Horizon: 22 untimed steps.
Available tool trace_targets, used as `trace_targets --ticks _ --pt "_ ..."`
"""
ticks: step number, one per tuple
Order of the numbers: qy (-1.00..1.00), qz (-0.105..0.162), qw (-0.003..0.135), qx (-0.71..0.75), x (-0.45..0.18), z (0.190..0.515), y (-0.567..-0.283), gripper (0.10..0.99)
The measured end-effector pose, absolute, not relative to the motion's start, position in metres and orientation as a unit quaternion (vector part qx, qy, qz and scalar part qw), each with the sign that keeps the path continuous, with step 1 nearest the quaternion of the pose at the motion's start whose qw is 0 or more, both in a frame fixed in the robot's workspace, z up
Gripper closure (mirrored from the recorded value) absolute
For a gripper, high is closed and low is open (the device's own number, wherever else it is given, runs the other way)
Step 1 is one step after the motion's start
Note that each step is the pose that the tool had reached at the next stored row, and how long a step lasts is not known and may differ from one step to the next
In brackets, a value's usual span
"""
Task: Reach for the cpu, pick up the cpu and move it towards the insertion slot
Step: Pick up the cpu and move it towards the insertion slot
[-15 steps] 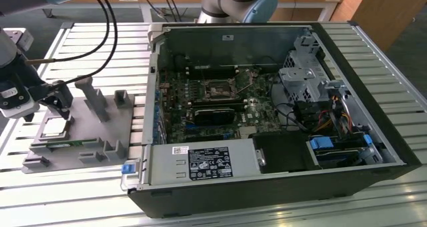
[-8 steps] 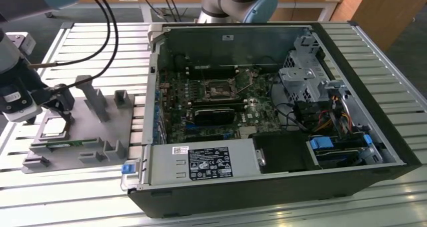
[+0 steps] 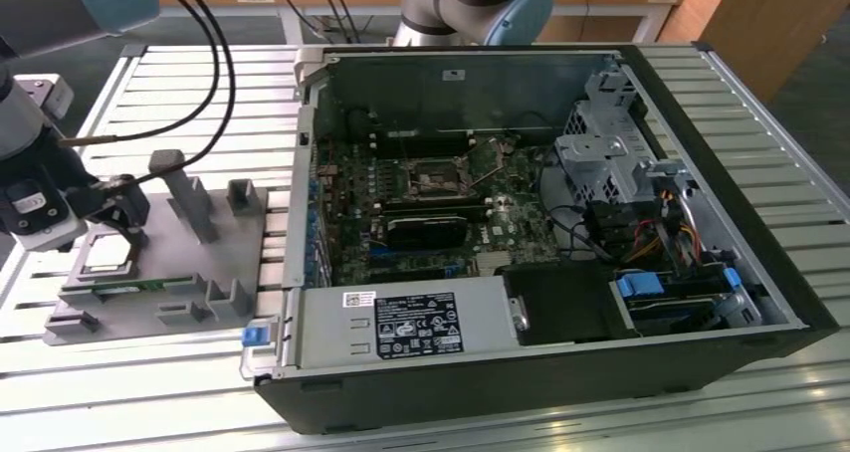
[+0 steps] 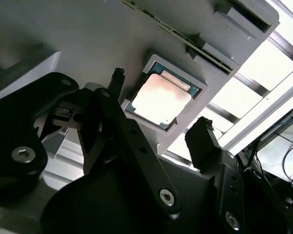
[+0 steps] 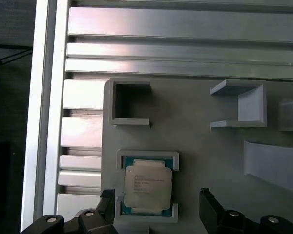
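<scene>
While the fingers (image 5: 209,209) are hanging open and empty with the cpu (image 5: 147,187) between them, nothing is wedging it in its fixture pocket (image 5: 146,154).

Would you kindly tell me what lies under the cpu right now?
The cpu rests in a raised-rim square pocket of the grey fixture plate; the pocket's floor is covered by the chip.
</scene>
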<state>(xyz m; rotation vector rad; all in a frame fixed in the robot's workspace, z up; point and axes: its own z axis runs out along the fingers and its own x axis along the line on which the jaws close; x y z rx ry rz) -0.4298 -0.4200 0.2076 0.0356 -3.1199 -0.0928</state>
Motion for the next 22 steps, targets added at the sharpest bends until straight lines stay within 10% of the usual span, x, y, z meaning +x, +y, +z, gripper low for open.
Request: trace_targets --ticks 22 --pt "-0.999 -0.03 0.01 0.011 -0.437 0.185 -0.414 0.31"
